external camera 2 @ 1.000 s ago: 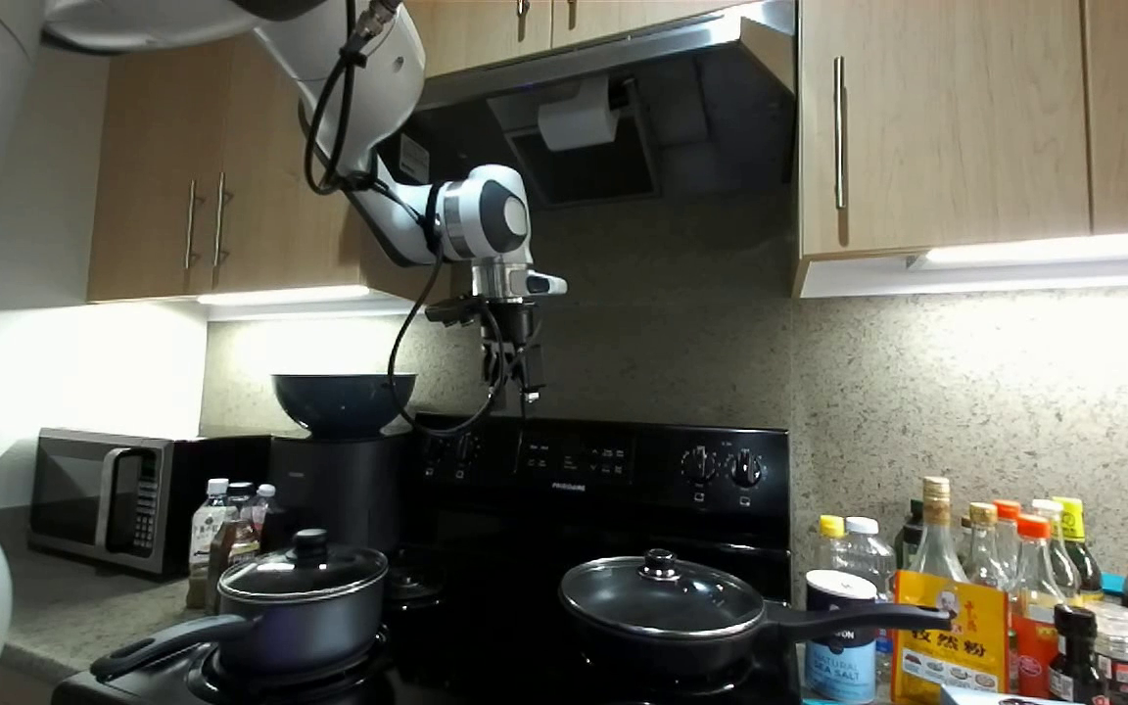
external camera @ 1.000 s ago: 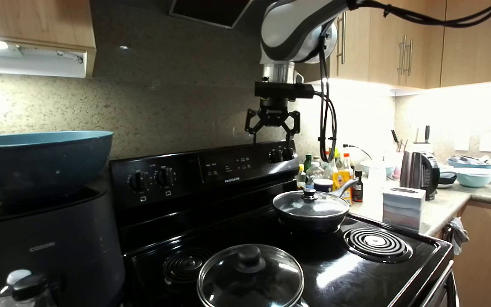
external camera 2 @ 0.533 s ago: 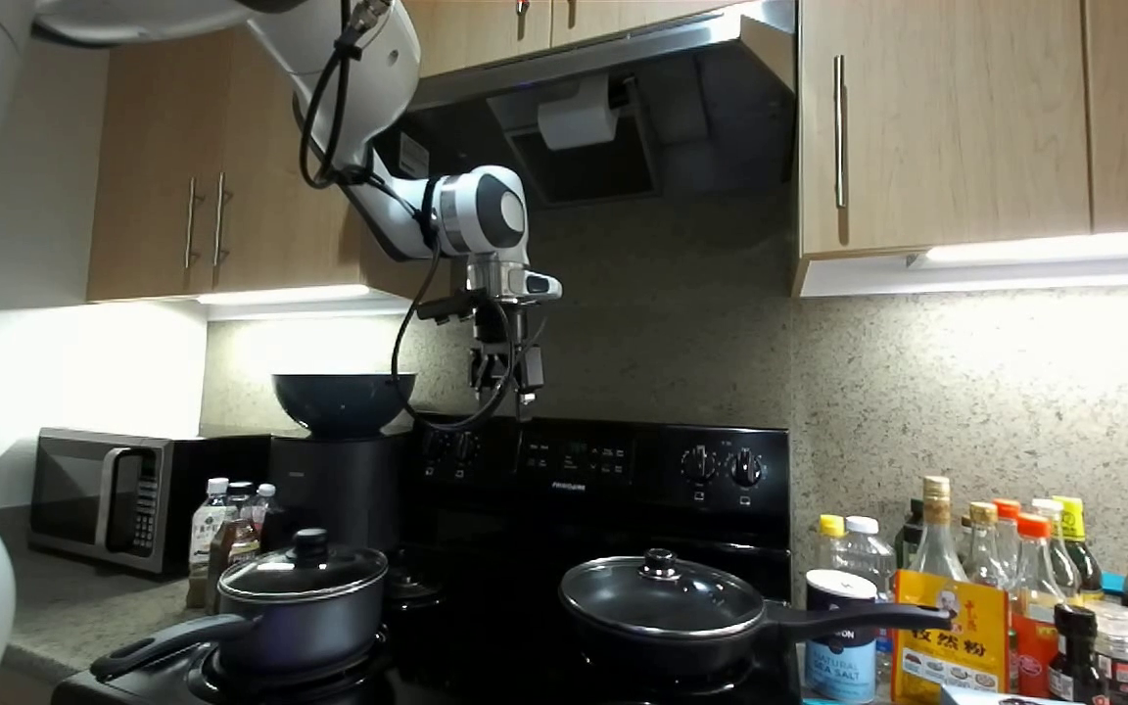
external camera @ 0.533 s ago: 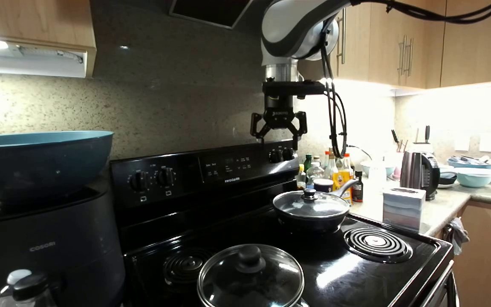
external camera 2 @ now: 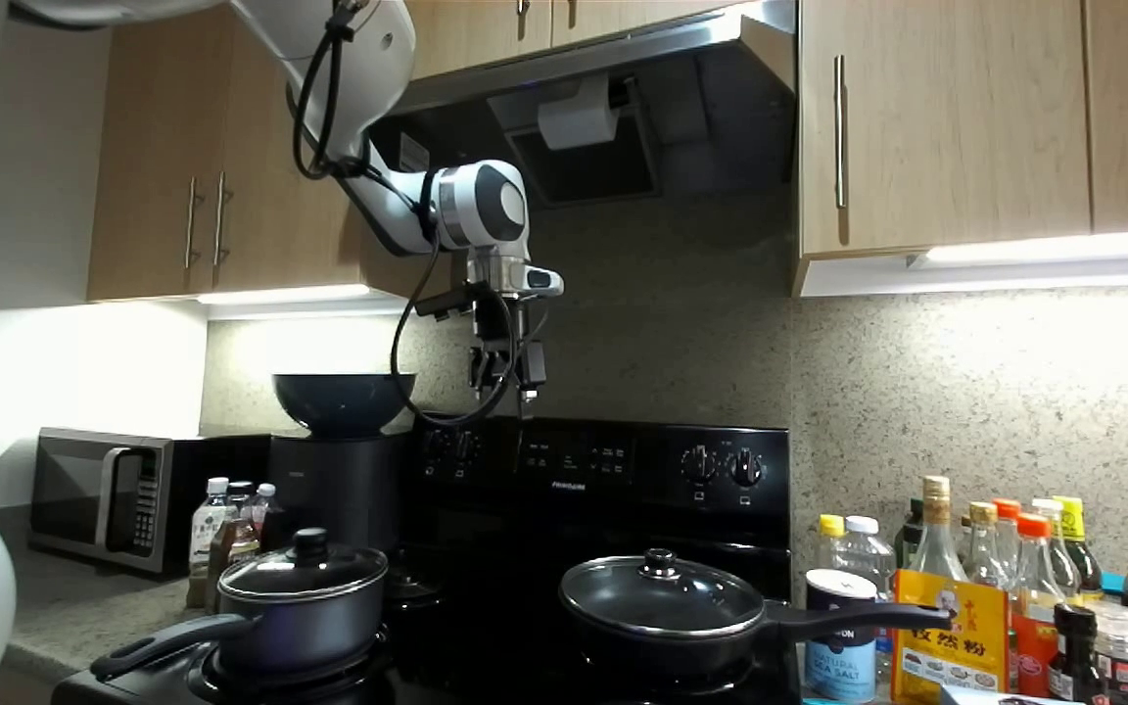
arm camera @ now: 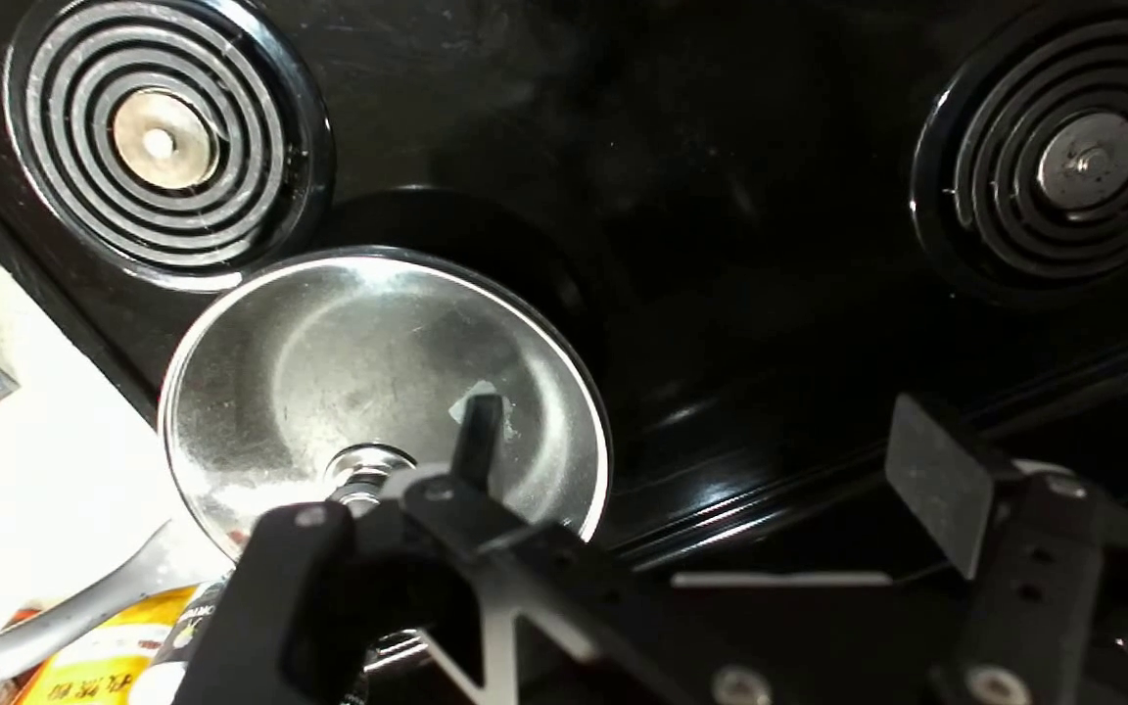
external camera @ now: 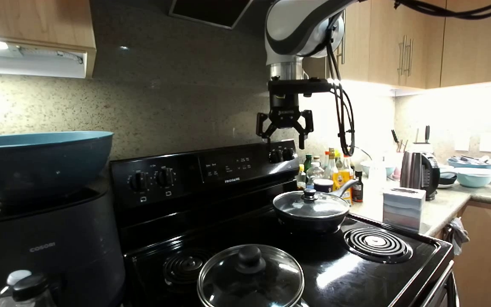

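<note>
My gripper [external camera: 284, 143] is open and empty, pointing down in the air in front of the stove's black control panel [external camera: 237, 166]. It also shows side-on in an exterior view [external camera 2: 515, 392]. In the wrist view its two fingers [arm camera: 711, 441] stand wide apart with nothing between them. A frying pan with a glass lid [external camera: 311, 204] sits on a back burner, lower than the gripper; it shows in the other views too [external camera 2: 662, 602] [arm camera: 378, 343]. One finger overlaps the lid's image in the wrist view, with the gripper well above it. A grey pot with a glass lid [external camera 2: 302, 612] sits on a front burner [external camera: 267, 277].
Bare coil burners [external camera: 376, 241] [arm camera: 1083, 162] lie on the black stovetop. Bottles [external camera 2: 941, 534], a salt can [external camera 2: 840, 636] and a yellow packet [external camera 2: 951, 632] stand beside the pan's handle [external camera 2: 858, 617]. A blue bowl [external camera: 41, 166] rests on a black appliance [external camera: 49, 247]. A range hood [external camera 2: 603, 88] hangs above.
The arm and gripper have moved a short way, rightward in an exterior view, and the gripper has turned slightly. Its cable has swung along. The fingers stay open. The pans have not moved.
</note>
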Motion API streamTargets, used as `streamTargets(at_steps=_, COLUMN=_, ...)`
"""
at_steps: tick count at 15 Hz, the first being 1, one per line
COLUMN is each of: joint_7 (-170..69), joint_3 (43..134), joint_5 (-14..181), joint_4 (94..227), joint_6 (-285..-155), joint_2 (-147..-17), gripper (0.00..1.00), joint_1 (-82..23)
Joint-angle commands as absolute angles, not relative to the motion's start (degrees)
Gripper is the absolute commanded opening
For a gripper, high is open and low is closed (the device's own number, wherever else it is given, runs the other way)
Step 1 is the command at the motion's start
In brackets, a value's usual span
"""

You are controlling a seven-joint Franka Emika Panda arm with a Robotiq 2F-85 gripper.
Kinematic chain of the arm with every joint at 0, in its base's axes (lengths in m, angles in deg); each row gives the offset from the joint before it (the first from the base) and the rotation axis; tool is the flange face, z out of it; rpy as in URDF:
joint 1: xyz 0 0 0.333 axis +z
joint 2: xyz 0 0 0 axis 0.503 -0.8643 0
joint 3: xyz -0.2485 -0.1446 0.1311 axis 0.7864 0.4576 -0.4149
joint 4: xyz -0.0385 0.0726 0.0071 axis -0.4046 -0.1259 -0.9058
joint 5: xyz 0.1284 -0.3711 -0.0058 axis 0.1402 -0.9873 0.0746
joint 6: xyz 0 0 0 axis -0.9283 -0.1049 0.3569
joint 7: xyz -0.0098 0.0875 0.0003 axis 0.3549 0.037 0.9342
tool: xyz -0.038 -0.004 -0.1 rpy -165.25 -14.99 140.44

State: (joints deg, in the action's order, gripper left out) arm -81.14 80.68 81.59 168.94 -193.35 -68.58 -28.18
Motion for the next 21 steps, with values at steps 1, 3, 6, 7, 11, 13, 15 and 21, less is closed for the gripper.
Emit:
streamTargets(at_steps=1, joint_7=-80.46, joint_3=81.2, joint_5=80.9, joint_4=169.84, joint_6=-193.12, joint_2=-68.03, gripper=1.0, joint_1=-27.41)
streamTargets(at_steps=3, joint_7=-78.56, joint_3=80.42, joint_5=79.43, joint_4=174.41, joint_6=-192.14, joint_2=-65.15, gripper=1.0, joint_1=-26.47)
streamTargets(at_steps=6, joint_7=-78.0, joint_3=79.92, joint_5=78.81, joint_4=181.49, joint_6=-193.45, joint_2=-61.14, gripper=1.0, joint_1=-25.43)
streamTargets(at_steps=7, joint_7=-77.88, joint_3=79.79, joint_5=79.15, joint_4=183.42, joint_6=-193.53, joint_2=-59.96, gripper=1.0, joint_1=-25.3)
streamTargets(at_steps=11, joint_7=-79.02, joint_3=79.15, joint_5=79.91, joint_4=183.08, joint_6=-192.7, joint_2=-60.76, gripper=1.0, joint_1=-25.54)
streamTargets(at_steps=13, joint_7=-79.0, joint_3=78.99, joint_5=79.94, joint_4=184.79, joint_6=-192.77, joint_2=-59.07, gripper=1.0, joint_1=-25.69)
streamTargets(at_steps=15, joint_7=-78.82, joint_3=78.88, joint_5=80.76, joint_4=185.21, joint_6=-192.68, joint_2=-58.72, gripper=1.0, joint_1=-25.54)
streamTargets(at_steps=21, joint_7=-69.76, joint_3=74.35, joint_5=85.68, joint_4=195.75, joint_6=-193.31, joint_2=-54.65, gripper=1.0, joint_1=-20.65)
